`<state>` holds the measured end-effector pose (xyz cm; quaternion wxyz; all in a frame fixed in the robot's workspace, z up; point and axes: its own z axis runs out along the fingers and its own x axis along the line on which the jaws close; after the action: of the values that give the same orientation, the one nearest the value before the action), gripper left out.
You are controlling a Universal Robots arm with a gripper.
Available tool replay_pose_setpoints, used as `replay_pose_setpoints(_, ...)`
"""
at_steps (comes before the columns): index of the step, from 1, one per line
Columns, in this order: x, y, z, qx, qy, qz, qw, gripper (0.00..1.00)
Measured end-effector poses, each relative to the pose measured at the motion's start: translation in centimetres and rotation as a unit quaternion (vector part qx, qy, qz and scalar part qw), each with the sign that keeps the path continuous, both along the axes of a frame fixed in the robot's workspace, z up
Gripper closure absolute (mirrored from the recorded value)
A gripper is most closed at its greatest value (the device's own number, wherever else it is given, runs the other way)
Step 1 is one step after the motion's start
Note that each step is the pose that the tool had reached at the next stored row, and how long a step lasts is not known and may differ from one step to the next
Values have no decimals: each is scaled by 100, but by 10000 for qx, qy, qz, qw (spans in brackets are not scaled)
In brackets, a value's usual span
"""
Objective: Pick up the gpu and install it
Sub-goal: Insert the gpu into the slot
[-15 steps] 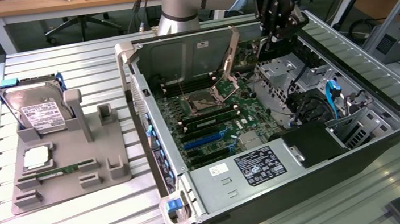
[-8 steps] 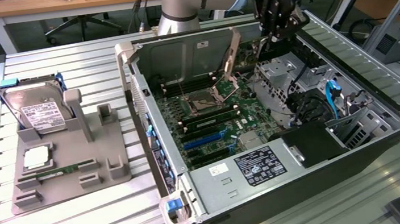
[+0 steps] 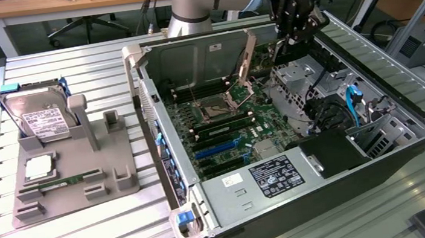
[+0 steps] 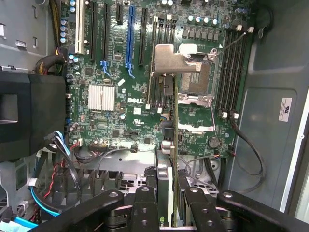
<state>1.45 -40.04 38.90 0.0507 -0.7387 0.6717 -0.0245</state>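
Upper right of the exterior frame, the gripper [image 3: 297, 26] grasps the gpu [image 4: 171, 63] above the open case [image 3: 188, 58] (pickup done), not yet seated.

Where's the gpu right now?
The gpu is clamped edge-on in the gripper, over the motherboard inside the open case, its metal bracket beside the CPU socket.

The white word "DELL" was printed on the green motherboard [image 4: 112, 126], just beside its silver finned heatsink [image 4: 101, 97], between that heatsink and the processor socket [image 4: 195, 79]. The power supply label [image 3: 272, 177], the hard drive label [image 3: 44, 122] and the case wall label [image 4: 286, 108] carried print too small to read.
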Motion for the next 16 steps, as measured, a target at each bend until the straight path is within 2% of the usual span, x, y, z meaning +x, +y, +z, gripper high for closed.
replay_pose_setpoints(2, 0, 0, 0, 0, 0, 0, 10000, 73)
replay_pose_setpoints(10, -65, 0, -118, 0, 0, 0, 10000, 73)
replay_pose_setpoints(16, -67, -1, -141, 0, 0, 9, 10000, 73)
